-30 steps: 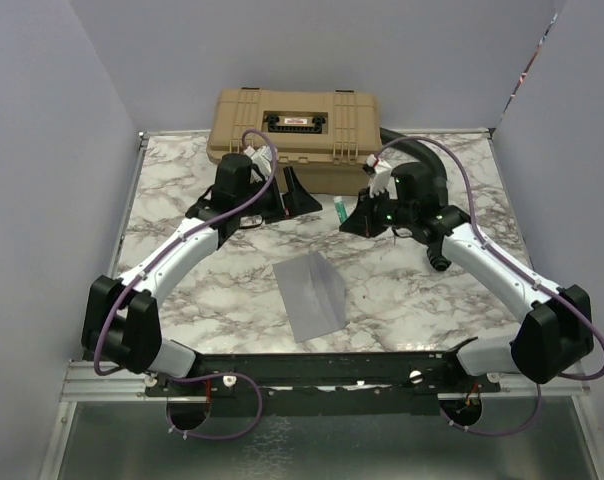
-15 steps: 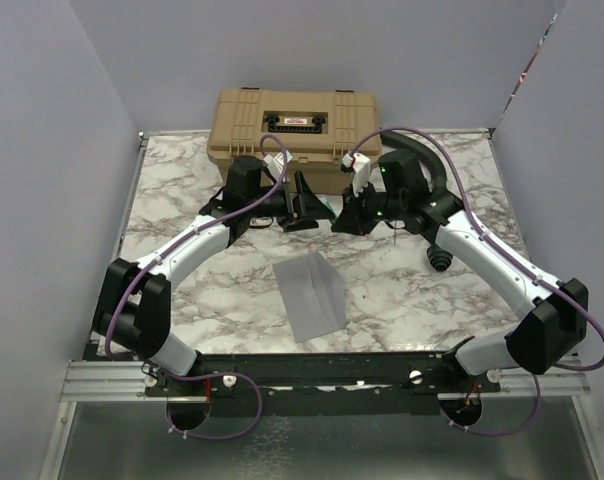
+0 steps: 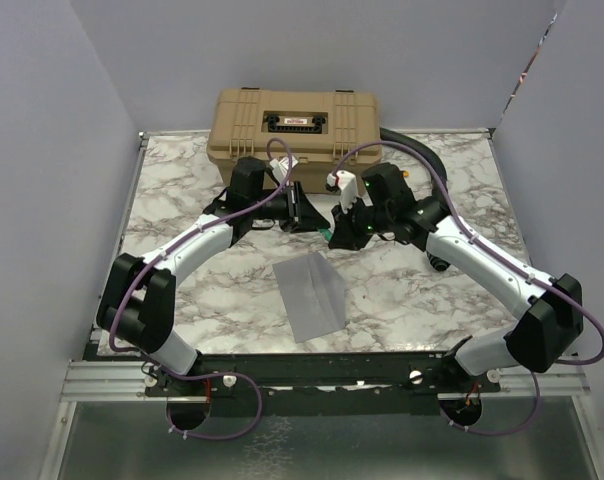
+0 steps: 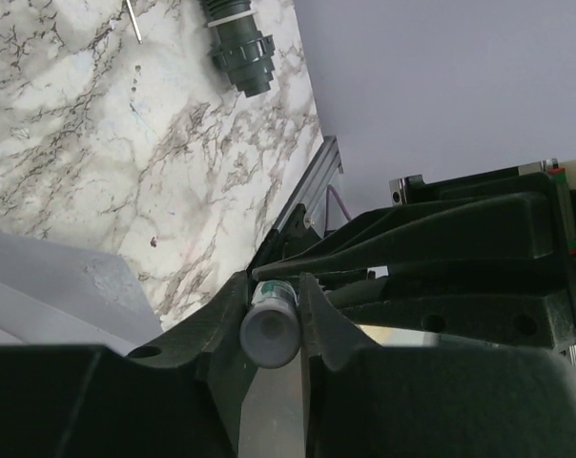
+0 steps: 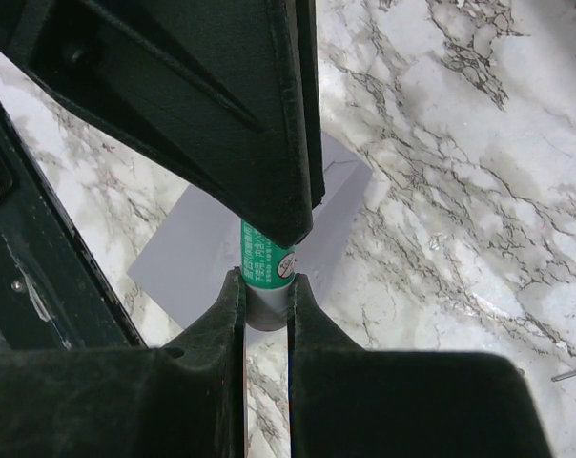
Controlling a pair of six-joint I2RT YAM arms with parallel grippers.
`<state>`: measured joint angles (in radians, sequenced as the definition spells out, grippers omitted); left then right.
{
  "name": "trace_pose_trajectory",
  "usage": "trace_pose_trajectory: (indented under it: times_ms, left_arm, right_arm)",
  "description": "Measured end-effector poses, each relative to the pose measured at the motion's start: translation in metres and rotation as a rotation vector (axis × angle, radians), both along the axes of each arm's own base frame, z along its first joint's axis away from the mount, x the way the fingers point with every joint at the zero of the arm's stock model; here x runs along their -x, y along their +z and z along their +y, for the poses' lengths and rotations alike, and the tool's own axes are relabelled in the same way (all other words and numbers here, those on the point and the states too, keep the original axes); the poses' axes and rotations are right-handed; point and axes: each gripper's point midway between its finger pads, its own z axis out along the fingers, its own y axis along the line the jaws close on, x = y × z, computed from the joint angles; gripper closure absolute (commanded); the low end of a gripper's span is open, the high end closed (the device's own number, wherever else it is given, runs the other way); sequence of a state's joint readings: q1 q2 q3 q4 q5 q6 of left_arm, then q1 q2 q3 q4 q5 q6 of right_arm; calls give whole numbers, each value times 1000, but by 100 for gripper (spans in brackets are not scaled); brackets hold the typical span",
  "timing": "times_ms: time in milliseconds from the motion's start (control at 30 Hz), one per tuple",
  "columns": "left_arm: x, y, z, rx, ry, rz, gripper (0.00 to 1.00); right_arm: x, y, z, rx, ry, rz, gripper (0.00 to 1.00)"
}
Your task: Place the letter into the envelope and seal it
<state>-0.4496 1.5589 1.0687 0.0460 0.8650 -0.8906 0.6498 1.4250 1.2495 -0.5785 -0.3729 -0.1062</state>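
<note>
The grey envelope [image 3: 312,295] lies flat on the marble table in front of both arms, also seen as the envelope [image 5: 178,262] below the jaws. The letter is out of view. Above the table's middle, a green-labelled glue stick [image 3: 328,233] is held between both grippers. My right gripper [image 5: 265,286] is shut on the grey end of the glue stick [image 5: 265,260]. My left gripper [image 4: 274,286] is shut on the other end of the glue stick [image 4: 270,329], its pale round end facing the camera. The left gripper [image 3: 308,213] and right gripper [image 3: 342,230] meet tip to tip.
A tan hard case [image 3: 294,125] stands at the back of the table. A black corrugated hose [image 3: 430,160] curves behind the right arm, its fitting [image 4: 238,48] lying on the marble. Grey walls enclose the table on three sides.
The right arm carried the glue stick leftward toward the table's middle. The left gripper swung right to meet it and closed from wide open onto the stick's free end.
</note>
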Motion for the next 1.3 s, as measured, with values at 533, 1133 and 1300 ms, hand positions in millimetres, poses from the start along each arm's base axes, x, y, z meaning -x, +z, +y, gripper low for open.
trace_pose_trajectory:
  times_ms: [533,1133,1300]
  left_arm:
    - [19,-10,5,-20,-93,10,75]
    - [23,-22,10,-54,-83,55,100]
    - [12,2,17,-36,-8,50,100]
  right_arm:
    - [6,-11,3,21,30,35,100]
    - [15,-3,15,-46,12,132,23]
    - [5,47,26,-245,-109,126,18]
